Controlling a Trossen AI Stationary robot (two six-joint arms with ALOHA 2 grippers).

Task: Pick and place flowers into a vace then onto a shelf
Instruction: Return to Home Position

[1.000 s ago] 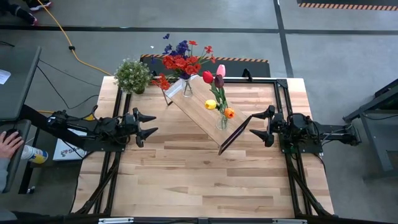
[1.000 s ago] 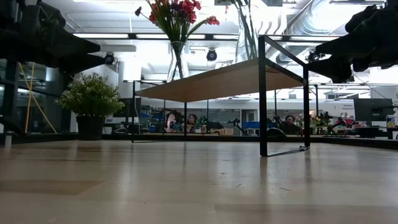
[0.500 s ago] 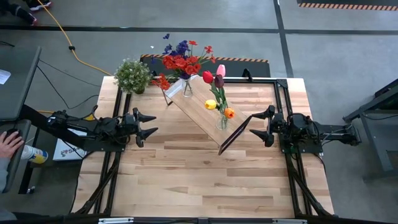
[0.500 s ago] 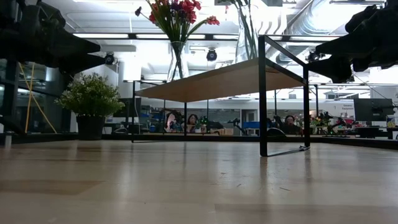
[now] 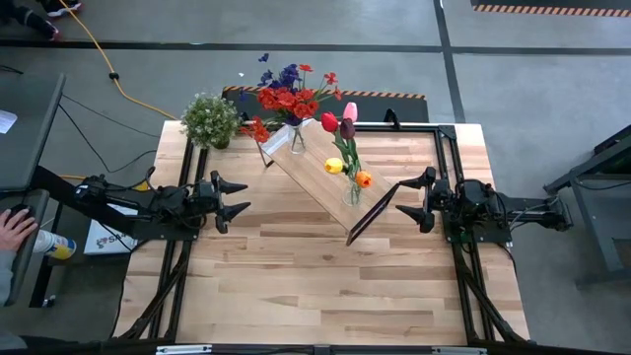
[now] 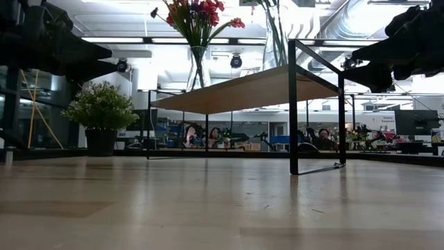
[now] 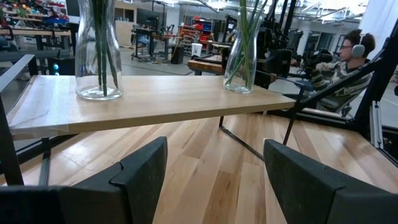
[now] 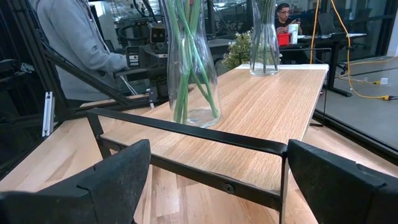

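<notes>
The flowers were already in place: a red and purple bunch [image 5: 286, 97] in one glass vase [image 5: 296, 141] and the tulips [image 5: 343, 133] in a second glass vase [image 5: 353, 193], both upright on the shelf [image 5: 314, 170]. The shelf lay slantwise on the desk [image 5: 296, 286] between the two grippers. The tulips stood near the right gripper [image 5: 398, 198], ahead of its fingers, while the bunch stood farther off, ahead of the left gripper [image 5: 246, 195] and toward the desk's far edge. Both grippers hung empty with fingers apart, one at each side of the desk. The placing looked done, so the step in hand was judged to be the return to rest, and the next move seemed to call only for keeping both arms clear of the shelf. The shelf's black end frame [image 8: 186, 134] sat just beside the right gripper, so a forward reach there could knock it. The left gripper had bare desk between it and the shelf, with a potted plant [image 5: 210, 118] beyond it at the far corner. Broad open desk lay on the near side of both grippers.
</notes>
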